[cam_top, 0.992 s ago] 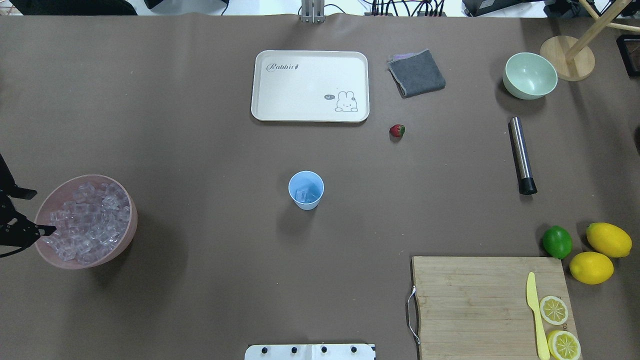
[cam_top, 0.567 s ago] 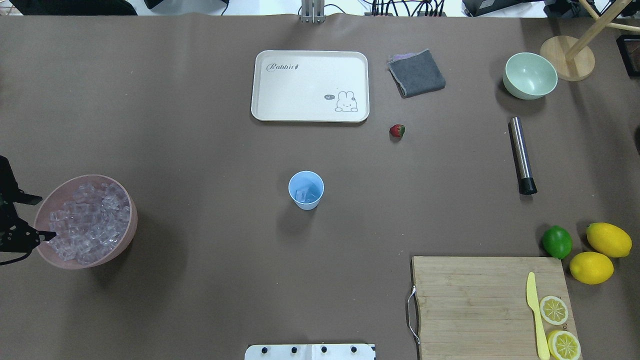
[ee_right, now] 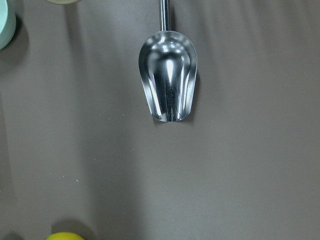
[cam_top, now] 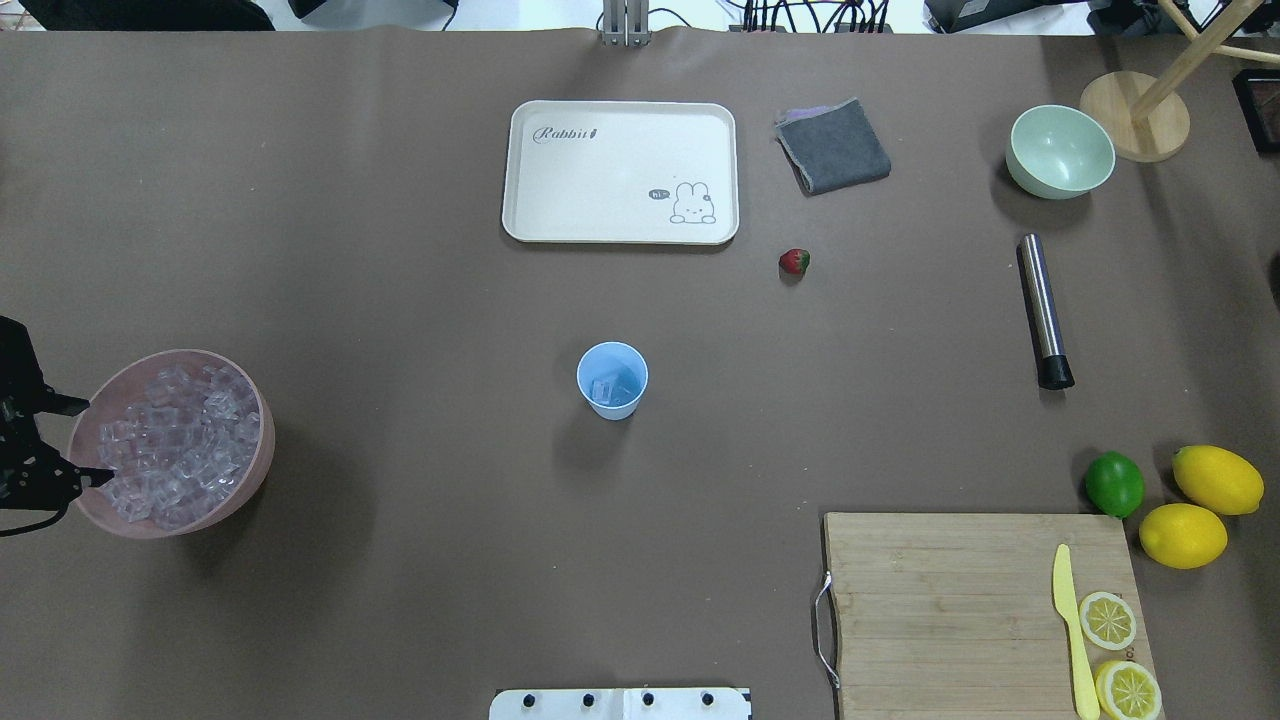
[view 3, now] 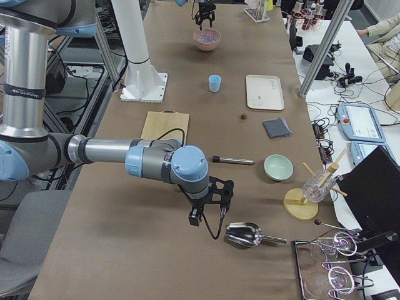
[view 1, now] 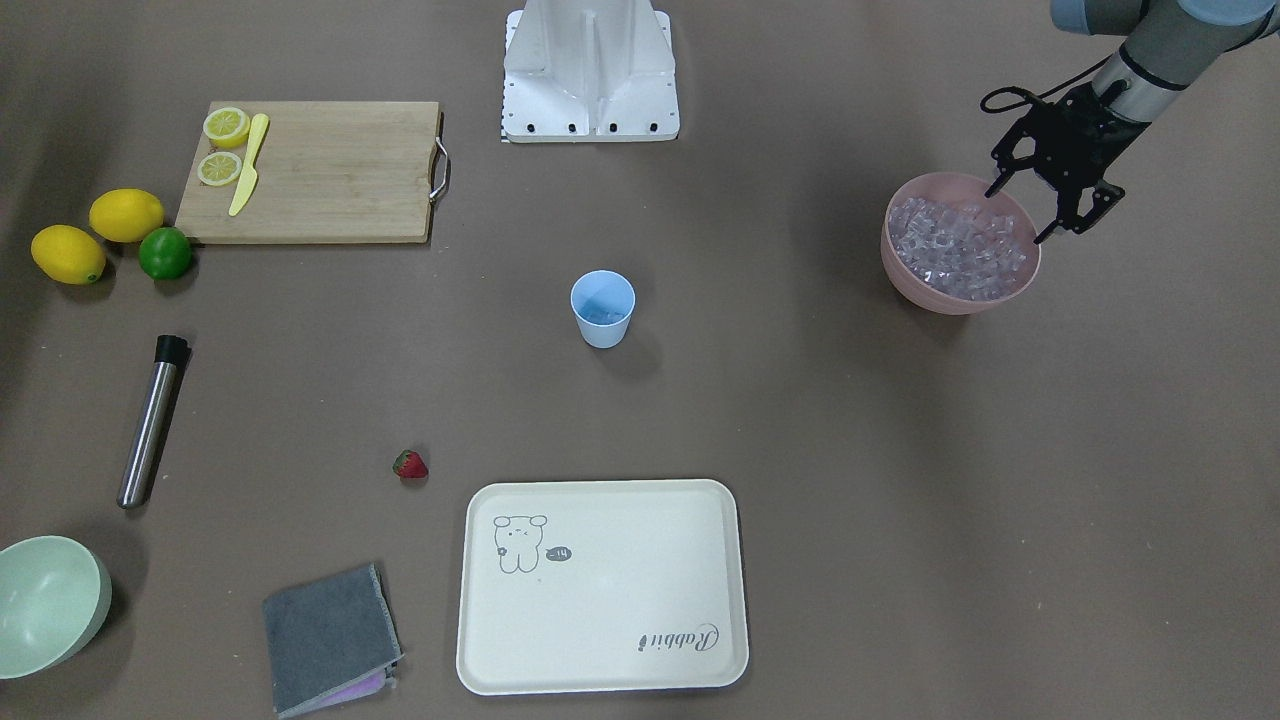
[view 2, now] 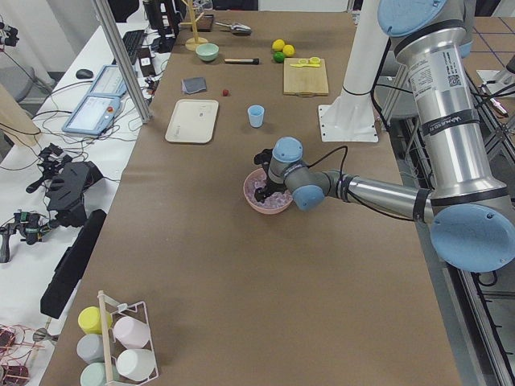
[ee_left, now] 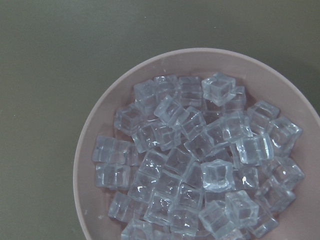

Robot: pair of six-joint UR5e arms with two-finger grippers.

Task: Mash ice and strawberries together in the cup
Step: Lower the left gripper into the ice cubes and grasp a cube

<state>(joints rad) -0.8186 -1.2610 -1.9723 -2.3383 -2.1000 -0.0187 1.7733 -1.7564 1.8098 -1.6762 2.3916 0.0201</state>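
So far only a first share of the ice seems dealt with. From the front-facing camera, the small light-blue plastic cup (view 1: 603,318) stands upright near the middle of the brown-covered table (view 1: 820,420) with a few cubes in its bottom. The clear glassy ice (view 1: 960,250) otherwise fills the round pink bowl (view 1: 950,300) at the table's left end. The black left gripper (view 1: 1017,215) hangs over that bowl's rim, fingers spread wide, nothing between them. The small red strawberry (view 1: 410,464) lies on the bare table toward the operators' edge, well apart from the cup, near a corner of the cream rectangular tray (view 1: 600,620).

Overhead, the cup shows cubes and no red. The steel cylinder with a black tip (cam_top: 1043,310), likely the masher, lies flat toward the right end.

The left side view shows the near arm reaching low over the heap.

In the right side view, the right gripper (view 3: 207,215) hangs above the table's right end near a shiny steel scoop (view 3: 245,234); its fingers are wide apart.

The left wrist camera looks straight down on the heaped cubes; no fingers show.

The right wrist camera shows the scoop lying hollow-side up.

By my reading, more ice may follow. The strawberry has yet to go in, and all the mashing remains.
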